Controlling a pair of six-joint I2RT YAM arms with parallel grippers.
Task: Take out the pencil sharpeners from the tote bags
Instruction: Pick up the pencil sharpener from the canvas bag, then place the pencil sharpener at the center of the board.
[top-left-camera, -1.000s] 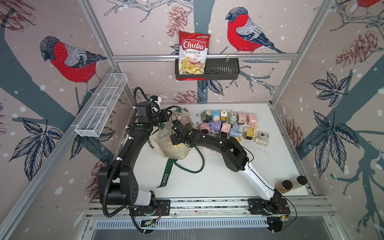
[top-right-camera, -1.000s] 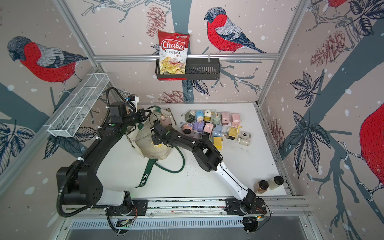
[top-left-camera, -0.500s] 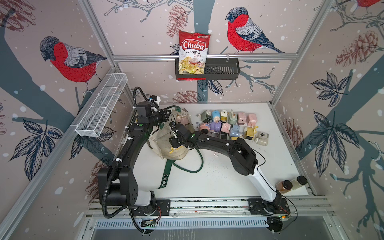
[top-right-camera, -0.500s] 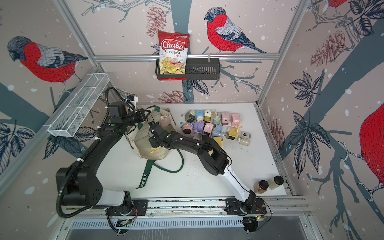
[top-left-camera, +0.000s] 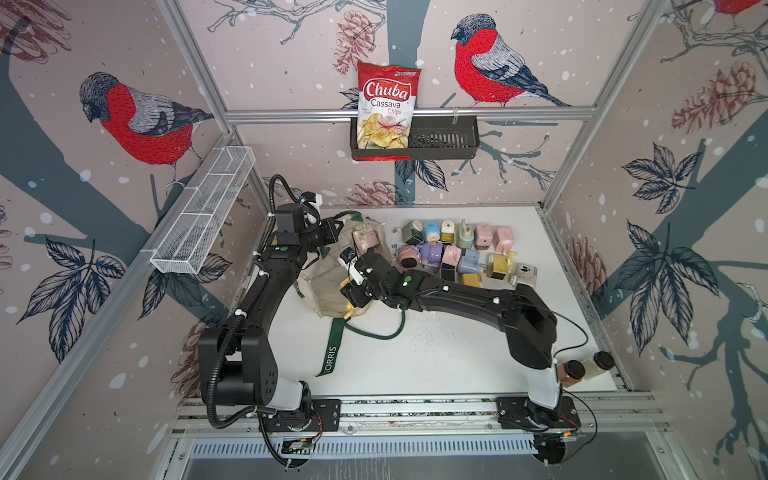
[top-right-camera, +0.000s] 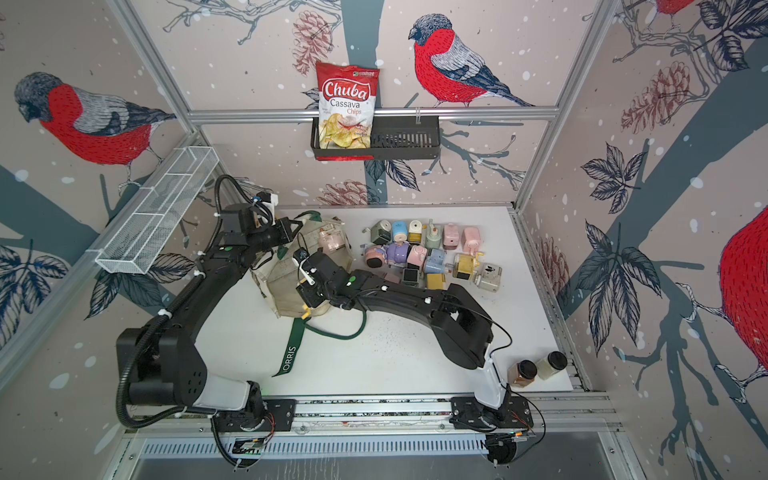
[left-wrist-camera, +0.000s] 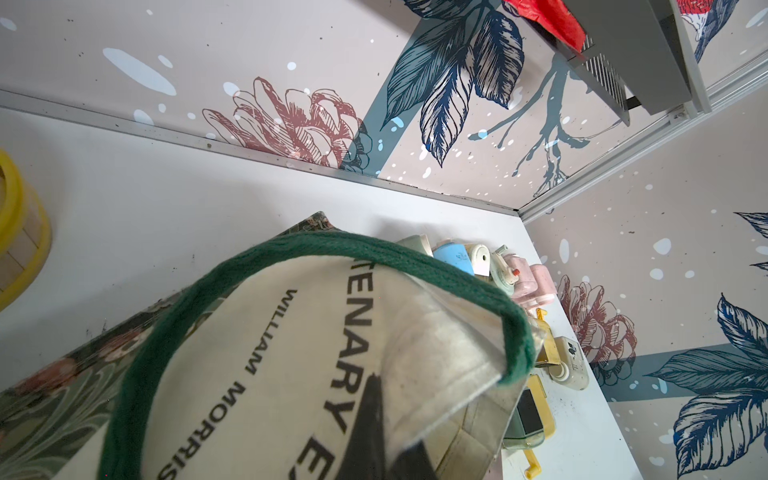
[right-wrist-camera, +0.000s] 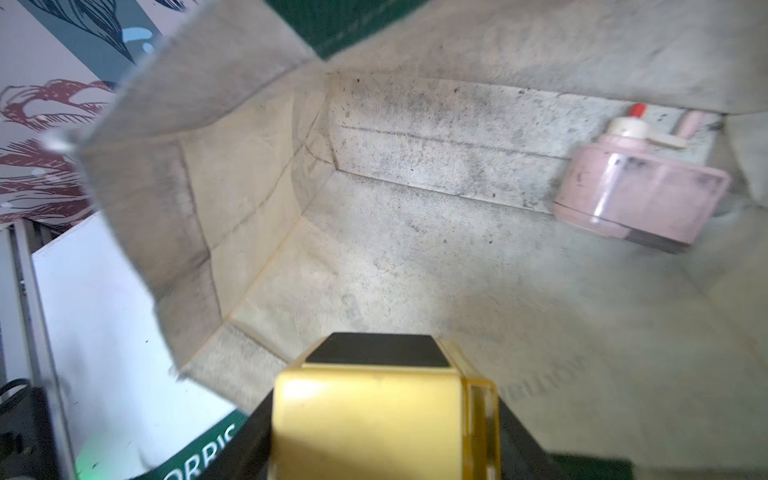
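Observation:
The cream tote bag lies on its side with its mouth held open. My left gripper is shut on the bag's upper rim beside the green handle. My right gripper sits at the bag's mouth, shut on a yellow pencil sharpener. A pink sharpener lies deep inside against the bag's base. Several pastel pencil sharpeners stand grouped on the white table to the right of the bag.
Two brown-lidded jars stand at the front right corner. A chips bag sits in a black basket on the back wall, and a white wire basket hangs on the left wall. A loose green strap trails toward the front.
My right gripper has narrowed onto the yellow sharpener and drawn back toward the bag's mouth. The left gripper keeps its hold on the rim, unmoved.

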